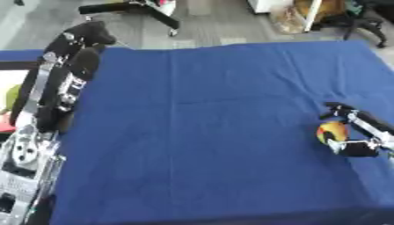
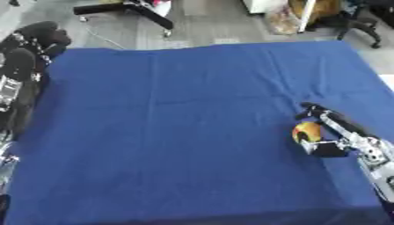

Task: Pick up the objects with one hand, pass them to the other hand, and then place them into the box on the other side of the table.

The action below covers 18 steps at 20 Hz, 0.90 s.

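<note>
A round yellow and red fruit (image 1: 331, 131) sits at the right side of the blue cloth-covered table (image 1: 208, 132). My right hand (image 1: 371, 131) comes in from the right edge and is spread open with the fruit between its fingers, one just beyond it and the other across its near side. Whether the fruit rests on the cloth or hangs just above it is unclear. My left arm stands along the left edge, with its black hand (image 1: 86, 36) raised near the far left corner. A white box with a dark rim (image 1: 11, 67) shows at the left edge, holding a yellow-green thing and a red thing.
A white edge (image 2: 388, 81) peeks in beside the table at the far right. Beyond the far edge lie grey floor, a black stand (image 1: 135, 9) and bags (image 1: 296, 15). The cloth has slight folds near the right hand.
</note>
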{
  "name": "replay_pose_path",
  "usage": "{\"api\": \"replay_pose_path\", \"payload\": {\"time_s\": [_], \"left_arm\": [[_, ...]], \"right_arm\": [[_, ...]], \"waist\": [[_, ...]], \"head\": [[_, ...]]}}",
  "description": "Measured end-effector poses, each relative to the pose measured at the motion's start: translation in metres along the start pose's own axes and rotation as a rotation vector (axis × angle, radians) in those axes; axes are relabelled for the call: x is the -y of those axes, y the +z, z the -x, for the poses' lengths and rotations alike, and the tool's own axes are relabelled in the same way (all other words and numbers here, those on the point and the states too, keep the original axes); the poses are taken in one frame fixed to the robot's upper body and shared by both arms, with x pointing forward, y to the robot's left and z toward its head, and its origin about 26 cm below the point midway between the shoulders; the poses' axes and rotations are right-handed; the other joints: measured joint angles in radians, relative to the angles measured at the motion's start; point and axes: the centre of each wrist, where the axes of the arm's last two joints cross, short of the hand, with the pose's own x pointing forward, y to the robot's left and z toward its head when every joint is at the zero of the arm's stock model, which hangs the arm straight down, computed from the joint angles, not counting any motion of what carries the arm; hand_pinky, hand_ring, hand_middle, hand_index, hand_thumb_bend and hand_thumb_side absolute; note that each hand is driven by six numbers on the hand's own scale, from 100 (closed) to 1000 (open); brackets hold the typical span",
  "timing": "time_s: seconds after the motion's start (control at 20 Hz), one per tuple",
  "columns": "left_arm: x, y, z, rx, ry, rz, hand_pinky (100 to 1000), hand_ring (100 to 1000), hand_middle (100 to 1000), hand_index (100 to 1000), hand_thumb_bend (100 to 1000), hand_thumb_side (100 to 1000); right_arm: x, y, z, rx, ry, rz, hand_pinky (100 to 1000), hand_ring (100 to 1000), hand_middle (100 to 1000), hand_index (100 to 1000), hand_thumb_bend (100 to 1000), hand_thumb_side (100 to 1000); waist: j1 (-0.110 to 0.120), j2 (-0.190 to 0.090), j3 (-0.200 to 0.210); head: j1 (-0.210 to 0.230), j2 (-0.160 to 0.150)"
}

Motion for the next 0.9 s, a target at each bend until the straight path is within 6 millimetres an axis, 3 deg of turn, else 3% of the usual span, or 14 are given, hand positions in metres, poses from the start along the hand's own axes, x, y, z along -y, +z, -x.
{"api": "replay_pose_path", "payload": {"time_s": [0.2,0.35,0.65,0.9], "left_arm": [[0.0000,0.0001,0.0001,-0.001,-0.001,0.000,952,909,666,834,634,724],[0.0000,0.0002,0.0001,-0.001,-0.002,0.000,952,909,667,835,633,726],[0.0000,0.0002,0.0002,-0.002,-0.002,0.000,952,909,667,836,631,729],[0.0000,0.0003,0.0002,-0.002,-0.003,0.000,952,909,667,836,629,731]], "right_arm": [[-0.0015,0.0013,0.0012,-0.013,0.012,-0.015,803,1000,1000,811,100,100],[-0.0021,0.0022,0.0020,-0.021,0.023,-0.029,746,972,992,746,100,100],[0.0006,0.0026,0.0015,-0.026,0.051,-0.034,645,882,860,589,100,100],[0.0012,0.0027,0.0012,-0.031,0.072,-0.037,619,862,842,573,100,100]], "waist": [[0.000,0.000,0.000],[-0.002,0.000,0.001],[-0.003,0.000,0.001],[-0.003,0.000,0.001]], "head": [[0.000,0.000],[0.000,0.000],[0.000,0.000],[0.000,0.000]]}}
